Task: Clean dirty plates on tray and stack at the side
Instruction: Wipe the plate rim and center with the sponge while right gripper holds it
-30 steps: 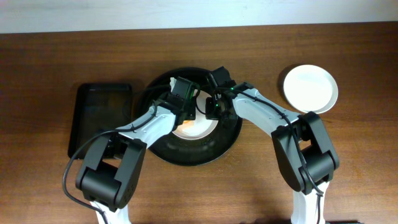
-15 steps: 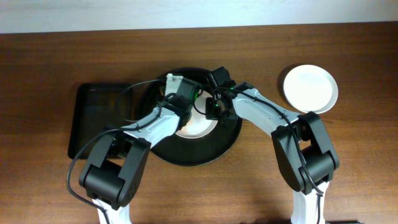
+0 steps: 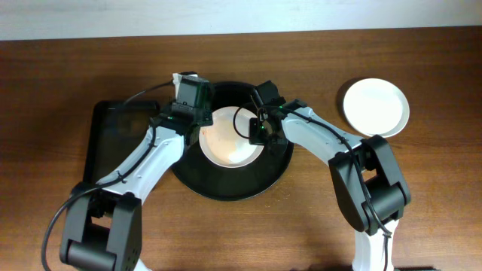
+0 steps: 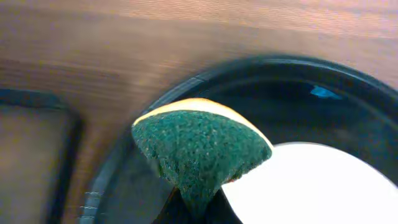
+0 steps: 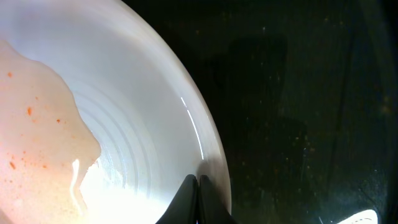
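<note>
A white dirty plate (image 3: 230, 137) with an orange smear lies in the round black tray (image 3: 226, 184). My left gripper (image 3: 190, 96) is shut on a green sponge with a yellow back (image 4: 202, 149) and holds it over the tray's far left rim (image 4: 261, 68), off the plate (image 4: 311, 186). In the left wrist view its fingers (image 4: 198, 208) pinch the sponge from below. My right gripper (image 3: 260, 132) is shut on the plate's right rim; its fingertips (image 5: 198, 186) meet on the edge of the plate (image 5: 93, 124). A clean white plate (image 3: 375, 107) sits at the right.
A rectangular black tray (image 3: 124, 143) lies on the wooden table left of the round tray and shows in the left wrist view (image 4: 31, 155). The round tray's dark floor (image 5: 298, 93) fills the right wrist view beside the plate.
My left gripper has moved with the sponge off the plate, up and to the left, uncovering the plate. The right gripper has kept its hold on the rim.
</note>
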`<control>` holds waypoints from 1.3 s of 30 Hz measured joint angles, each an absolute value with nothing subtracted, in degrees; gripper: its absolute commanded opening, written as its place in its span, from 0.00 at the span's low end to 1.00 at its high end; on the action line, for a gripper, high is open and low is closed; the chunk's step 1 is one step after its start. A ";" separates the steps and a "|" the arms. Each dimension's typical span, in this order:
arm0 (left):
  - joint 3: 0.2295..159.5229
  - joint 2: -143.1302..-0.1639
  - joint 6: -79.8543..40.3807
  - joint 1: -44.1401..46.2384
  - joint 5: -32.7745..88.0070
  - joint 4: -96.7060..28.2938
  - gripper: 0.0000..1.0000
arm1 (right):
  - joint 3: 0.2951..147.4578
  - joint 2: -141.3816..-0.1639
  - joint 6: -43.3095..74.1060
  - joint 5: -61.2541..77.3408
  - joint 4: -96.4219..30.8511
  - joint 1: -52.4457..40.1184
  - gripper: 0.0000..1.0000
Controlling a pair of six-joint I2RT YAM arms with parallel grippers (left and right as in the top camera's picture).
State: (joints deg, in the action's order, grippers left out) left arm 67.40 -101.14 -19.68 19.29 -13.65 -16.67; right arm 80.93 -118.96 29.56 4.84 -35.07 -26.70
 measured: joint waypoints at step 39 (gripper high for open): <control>71.50 -98.61 -10.48 17.65 -41.65 -18.00 0.00 | 83.94 -119.31 26.35 3.53 -41.17 -26.50 0.41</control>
State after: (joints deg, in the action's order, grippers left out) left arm 71.50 -98.61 -10.48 17.65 -41.65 -18.00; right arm 83.94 -119.31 26.35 3.53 -41.17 -26.50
